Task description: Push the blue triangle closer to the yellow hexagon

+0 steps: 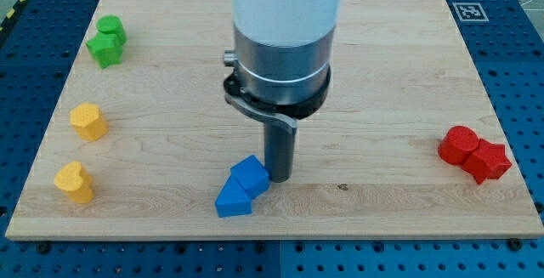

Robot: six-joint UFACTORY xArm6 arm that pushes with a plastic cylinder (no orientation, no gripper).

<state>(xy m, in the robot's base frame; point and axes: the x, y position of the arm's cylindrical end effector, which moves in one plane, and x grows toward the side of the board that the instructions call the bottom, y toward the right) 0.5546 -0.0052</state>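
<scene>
My tip (279, 178) rests on the board just right of two touching blue blocks near the view's bottom centre. It sits against the right side of the upper blue block (251, 174), which looks like a cube. The blue triangle (233, 200) lies just below and left of that block. The yellow hexagon (87, 121) sits far off at the view's left edge, above a second yellow block (74, 182) that looks heart-shaped. The arm's white and grey body hides the board's upper middle.
Two green blocks (106, 42) touch each other at the view's top left. Two red blocks (474, 153) touch each other at the view's right. The wooden board's bottom edge (272, 237) runs close below the blue blocks.
</scene>
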